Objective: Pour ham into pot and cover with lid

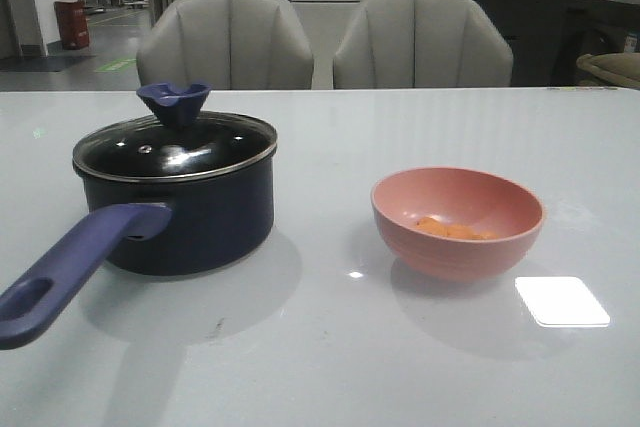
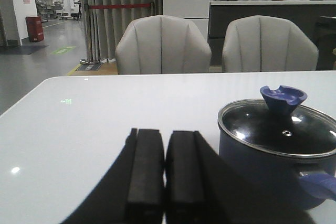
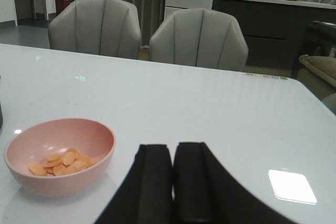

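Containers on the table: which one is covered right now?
The pot, the dark navy saucepan on the left; the glass lid sits on it. The pink bowl on the right is open, holding the ham.

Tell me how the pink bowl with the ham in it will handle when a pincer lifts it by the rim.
The pink bowl looks smooth and matte, likely light plastic, so it should lift easily but may slip on a thin rim grip. Its rounded body and narrow base suggest it could tip or slide on the glossy table if nudged. The ham lies loose, so any tilt will probably shift it.
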